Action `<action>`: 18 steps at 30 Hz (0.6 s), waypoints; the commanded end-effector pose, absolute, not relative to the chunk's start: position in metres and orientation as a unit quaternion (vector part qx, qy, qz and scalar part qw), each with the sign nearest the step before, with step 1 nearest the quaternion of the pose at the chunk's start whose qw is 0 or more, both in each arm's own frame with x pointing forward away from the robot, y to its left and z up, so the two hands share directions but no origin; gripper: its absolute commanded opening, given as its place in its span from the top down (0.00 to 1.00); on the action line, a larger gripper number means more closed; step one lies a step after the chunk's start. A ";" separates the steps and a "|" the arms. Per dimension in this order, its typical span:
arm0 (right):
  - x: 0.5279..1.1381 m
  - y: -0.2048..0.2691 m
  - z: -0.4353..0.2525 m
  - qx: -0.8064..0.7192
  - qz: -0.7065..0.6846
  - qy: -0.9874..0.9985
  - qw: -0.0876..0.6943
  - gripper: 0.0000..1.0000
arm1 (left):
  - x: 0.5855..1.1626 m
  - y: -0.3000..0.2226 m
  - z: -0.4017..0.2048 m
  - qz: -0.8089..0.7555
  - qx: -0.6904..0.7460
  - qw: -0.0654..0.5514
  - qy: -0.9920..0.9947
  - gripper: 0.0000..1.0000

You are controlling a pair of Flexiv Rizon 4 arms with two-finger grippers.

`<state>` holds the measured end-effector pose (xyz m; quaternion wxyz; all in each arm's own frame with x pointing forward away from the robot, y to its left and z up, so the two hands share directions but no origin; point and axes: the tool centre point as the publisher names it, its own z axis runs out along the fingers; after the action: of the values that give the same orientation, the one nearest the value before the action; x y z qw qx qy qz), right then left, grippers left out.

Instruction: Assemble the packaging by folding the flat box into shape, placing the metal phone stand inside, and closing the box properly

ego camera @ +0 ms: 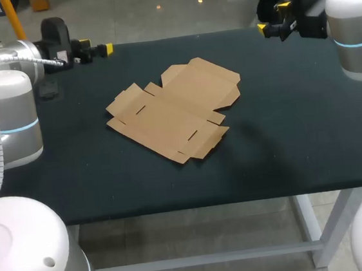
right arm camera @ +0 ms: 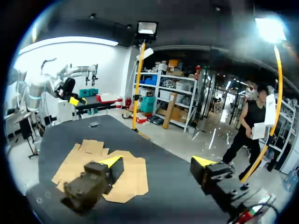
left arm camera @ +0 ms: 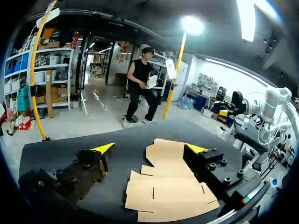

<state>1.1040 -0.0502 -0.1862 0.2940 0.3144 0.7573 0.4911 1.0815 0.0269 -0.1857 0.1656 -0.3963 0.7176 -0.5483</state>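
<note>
Currently, the flat box (ego camera: 175,110) is seen lying unfolded in the middle of the dark table (ego camera: 298,136), with its flaps spread out flat. The left gripper (ego camera: 97,50) is found over the far left edge of the table, well apart from the box. Its fingers are spread wide and nothing is held between them. The right gripper (ego camera: 271,22) is found at the far right edge, also opened wide and empty. In both wrist views the cardboard is seen ahead of the fingers, not touched.
</note>
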 end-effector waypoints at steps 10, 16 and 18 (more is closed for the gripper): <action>1.083 -0.060 -0.185 0.439 0.427 0.772 0.168 0.00 | 1.073 0.022 -0.178 -0.435 -0.489 -0.006 0.756 0.00; 1.058 -0.063 -0.198 0.479 0.407 0.769 0.113 0.00 | 1.057 0.019 -0.182 -0.381 -0.498 -0.030 0.778 0.00; 1.053 -0.066 -0.202 0.494 0.404 0.764 0.096 0.00 | 1.053 0.017 -0.184 -0.363 -0.504 -0.031 0.783 0.00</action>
<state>1.0617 -0.0603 -0.2083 0.1396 0.4805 0.7314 0.4633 1.0593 0.0198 -0.1898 0.0268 -0.4979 0.7279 -0.4707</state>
